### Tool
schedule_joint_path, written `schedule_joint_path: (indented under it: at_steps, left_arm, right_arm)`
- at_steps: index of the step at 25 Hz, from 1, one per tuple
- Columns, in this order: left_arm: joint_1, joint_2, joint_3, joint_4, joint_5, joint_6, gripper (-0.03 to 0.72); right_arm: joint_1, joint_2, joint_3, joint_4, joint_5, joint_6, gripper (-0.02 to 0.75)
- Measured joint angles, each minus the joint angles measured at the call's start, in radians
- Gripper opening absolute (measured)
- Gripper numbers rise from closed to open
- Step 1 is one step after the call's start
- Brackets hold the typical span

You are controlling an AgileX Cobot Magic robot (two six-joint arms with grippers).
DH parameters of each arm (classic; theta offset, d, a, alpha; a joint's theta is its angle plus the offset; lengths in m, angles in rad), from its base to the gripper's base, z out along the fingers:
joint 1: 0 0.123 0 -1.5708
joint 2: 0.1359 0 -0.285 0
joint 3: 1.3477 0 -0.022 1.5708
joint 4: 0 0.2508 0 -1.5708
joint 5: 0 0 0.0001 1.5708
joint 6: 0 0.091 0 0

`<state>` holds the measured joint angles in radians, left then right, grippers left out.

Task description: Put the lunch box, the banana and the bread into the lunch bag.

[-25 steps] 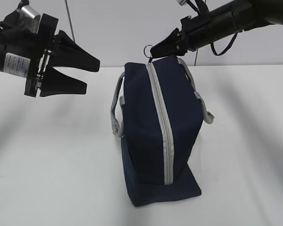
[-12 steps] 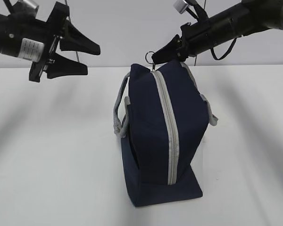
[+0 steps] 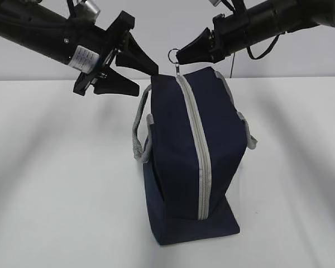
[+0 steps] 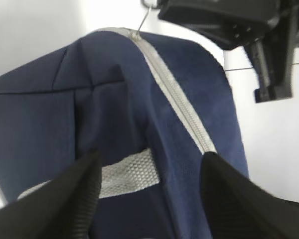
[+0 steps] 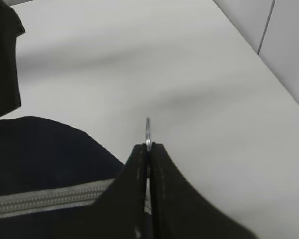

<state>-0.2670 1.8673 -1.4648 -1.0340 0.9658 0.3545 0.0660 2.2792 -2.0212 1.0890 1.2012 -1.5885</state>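
Observation:
The navy lunch bag (image 3: 173,162) stands upright on the white table, its grey zipper (image 3: 200,145) running down the facing side. At the bag's top, my right gripper (image 3: 180,57) is shut on the metal ring pull (image 3: 173,54); the right wrist view shows the ring pull (image 5: 148,130) pinched between the fingertips above the zipper (image 5: 50,199). My left gripper (image 3: 147,81) hangs open beside the bag's upper left corner. In its wrist view its jaws (image 4: 152,157) straddle the grey strap handle (image 4: 129,172) without touching it. The lunch box, banana and bread are out of view.
Grey strap handles (image 3: 138,134) hang on both sides of the bag. The white table (image 3: 56,184) spreads around it, with a pale wall behind. My left gripper's finger (image 5: 2,59) shows at the upper left of the right wrist view.
My left gripper has swung right and up to the bag's top left corner. The right gripper has kept hold of the ring pull, and the bag's top has shifted slightly.

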Motion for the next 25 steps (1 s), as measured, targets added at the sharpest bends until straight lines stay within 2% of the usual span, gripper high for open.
schedule_joint_path:
  at_steps: [11,25]
  left_arm:
    - [-0.004,0.033,-0.01,0.001,-0.065,-0.032,0.434]
    - [-0.005,0.064,-0.012,-0.049,-0.117,-0.034,0.433]
  right_arm:
    - [0.0,0.0,-0.006,-0.012,0.002,-0.128,-0.016]
    - [0.0,0.0,-0.021,-0.016,0.006,-0.168,-0.016]
